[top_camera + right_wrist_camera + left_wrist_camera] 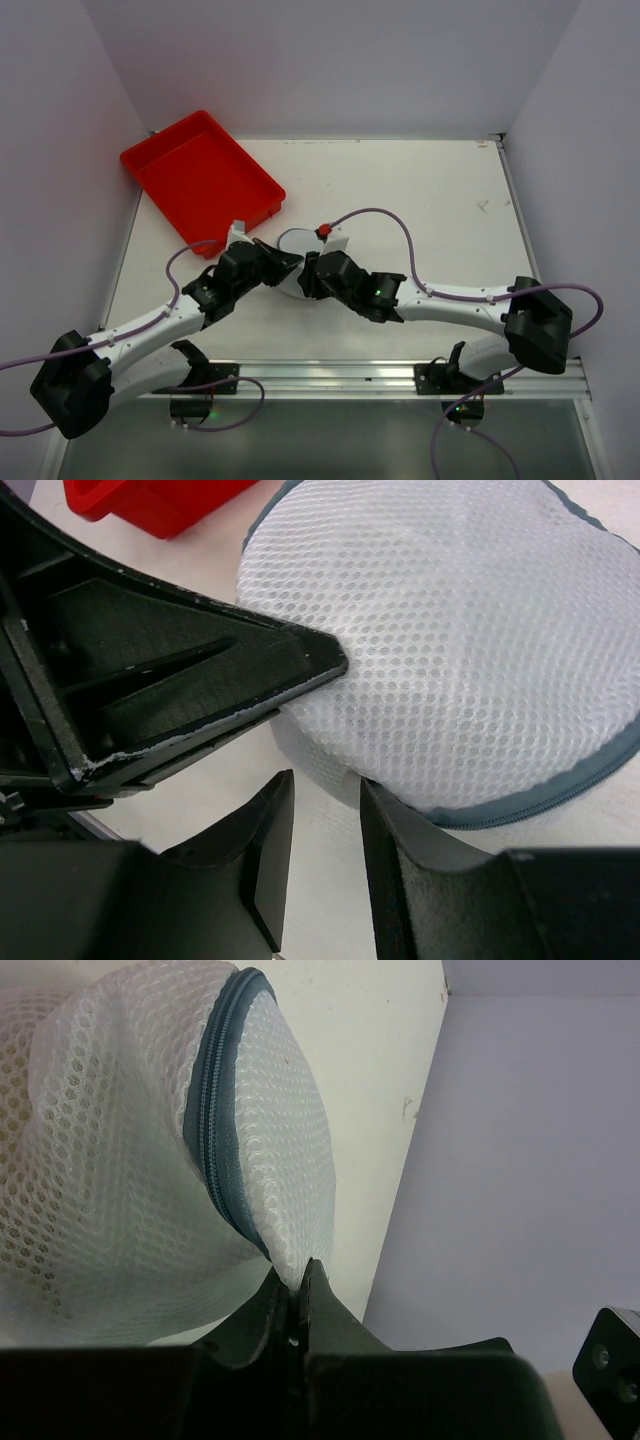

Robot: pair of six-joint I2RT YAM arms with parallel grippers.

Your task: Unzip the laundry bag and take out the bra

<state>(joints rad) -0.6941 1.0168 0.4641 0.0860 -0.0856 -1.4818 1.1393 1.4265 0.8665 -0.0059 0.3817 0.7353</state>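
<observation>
Progress check: basically at step 1. The laundry bag sits about mid-surface, a bit left of centre and just off the near corner of the red tray, which is parked at the far left corner of the surface.

The zip looks shut along every stretch that shows, and I can't spot the puller in any view. The left hand is clamped on a pinch of mesh right at the bag's edge next to the zip line, so I'd say it's anchoring the bag. The right hand is held well above the table beside the bag's rim with its fingers a little apart and nothing between them.

Left to do, by my read: find the puller, run the zip round, pull the bra out. Can't make out the bra through the mesh.
</observation>
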